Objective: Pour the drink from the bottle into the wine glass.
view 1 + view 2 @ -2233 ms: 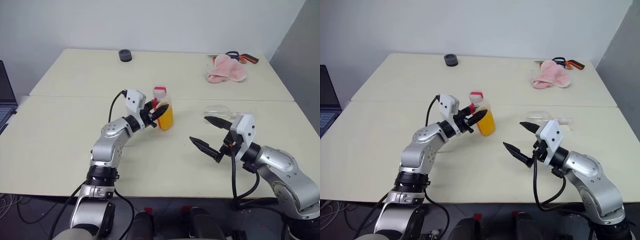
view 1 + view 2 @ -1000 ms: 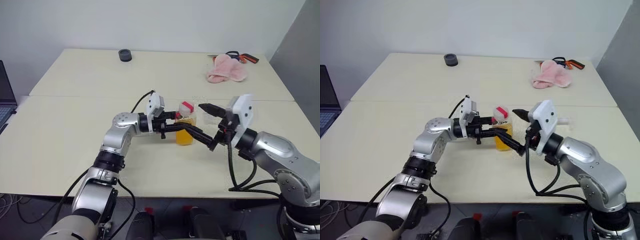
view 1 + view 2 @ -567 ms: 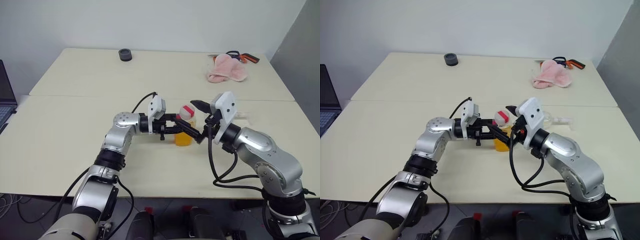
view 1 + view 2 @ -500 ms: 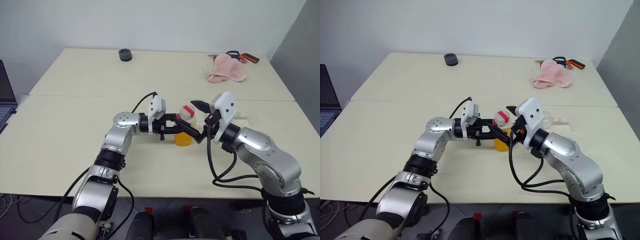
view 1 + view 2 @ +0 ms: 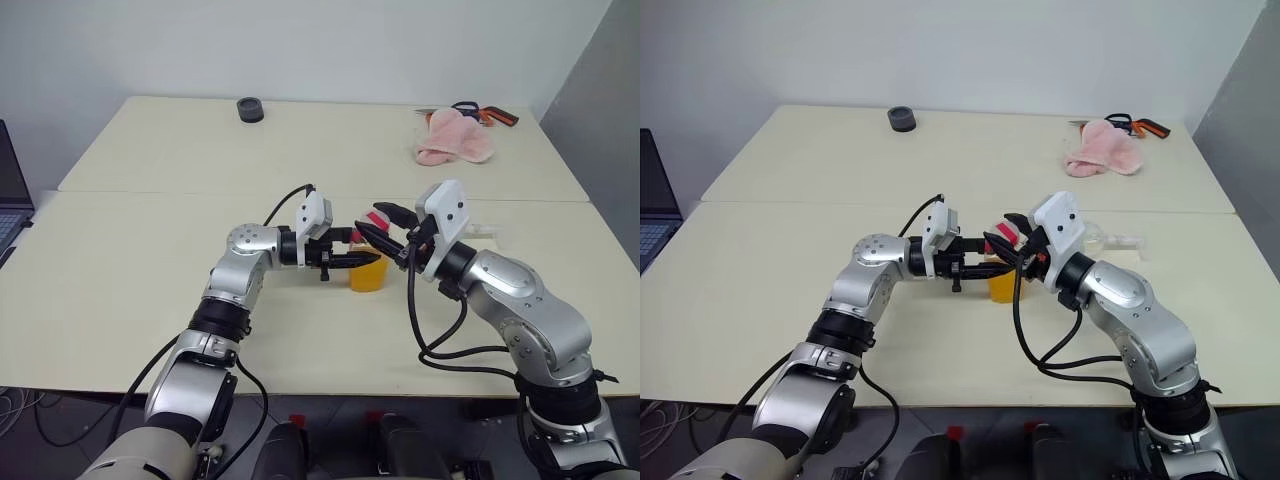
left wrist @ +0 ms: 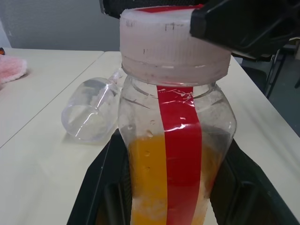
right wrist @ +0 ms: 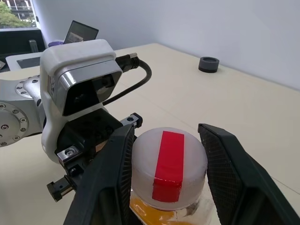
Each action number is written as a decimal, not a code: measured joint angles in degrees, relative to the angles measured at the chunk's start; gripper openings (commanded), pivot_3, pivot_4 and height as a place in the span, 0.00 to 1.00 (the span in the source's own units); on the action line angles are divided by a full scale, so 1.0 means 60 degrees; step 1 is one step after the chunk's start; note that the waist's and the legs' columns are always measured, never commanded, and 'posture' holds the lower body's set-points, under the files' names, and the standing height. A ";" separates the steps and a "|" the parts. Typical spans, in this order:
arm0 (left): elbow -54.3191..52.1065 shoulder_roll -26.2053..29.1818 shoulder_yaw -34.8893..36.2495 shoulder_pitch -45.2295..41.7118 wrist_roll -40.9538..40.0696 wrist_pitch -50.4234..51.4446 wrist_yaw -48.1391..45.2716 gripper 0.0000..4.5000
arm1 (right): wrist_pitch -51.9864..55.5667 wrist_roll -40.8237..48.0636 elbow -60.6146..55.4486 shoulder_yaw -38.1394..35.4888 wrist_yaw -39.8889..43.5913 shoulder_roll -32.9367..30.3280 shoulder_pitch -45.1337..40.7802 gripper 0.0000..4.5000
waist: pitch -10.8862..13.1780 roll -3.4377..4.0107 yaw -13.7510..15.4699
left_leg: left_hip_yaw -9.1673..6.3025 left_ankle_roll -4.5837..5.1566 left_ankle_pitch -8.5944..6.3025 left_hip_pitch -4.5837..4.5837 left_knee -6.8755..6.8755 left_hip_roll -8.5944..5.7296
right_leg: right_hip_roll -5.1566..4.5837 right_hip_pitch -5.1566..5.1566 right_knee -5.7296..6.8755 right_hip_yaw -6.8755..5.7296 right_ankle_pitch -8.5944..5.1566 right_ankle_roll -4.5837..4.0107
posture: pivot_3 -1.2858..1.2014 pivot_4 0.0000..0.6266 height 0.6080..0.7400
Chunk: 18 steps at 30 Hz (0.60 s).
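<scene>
Cream surface (image 5: 120, 270) spreads bare around the frame's centre, its near edge low. At centre the left gripper (image 5: 352, 258) has its jaws clamped on the bottle (image 6: 176, 140) of drink (image 5: 367, 273); the right gripper (image 7: 166, 176) has its jaws narrowed around the white cap (image 7: 168, 161). Just behind, the wine glass (image 6: 91, 115) lies toppled. Far right, a pink cloth (image 5: 452, 140); far edge, a black cap (image 5: 250, 110).

Right gripper (image 7: 168, 154) fingers flanking, perhaps touching, the bottle (image 7: 169, 176)'s white cap, left gripper (image 7: 82, 159) behind.
</scene>
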 measured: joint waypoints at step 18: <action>-0.0314 0.0204 0.0013 -0.0139 0.0031 0.0216 -0.0118 0.38 | -0.3033 0.0109 0.4413 0.0120 0.5629 -0.1122 -0.2360 0.57 | 0.0003 0.0004 0.0007 | 0.0001 0.0001 0.0000 -0.0019 0.0003 -0.0001 | -0.0011 -0.0010 -0.0007 -0.0006 0.0001 -0.0001 | 0.52 0.24 1.00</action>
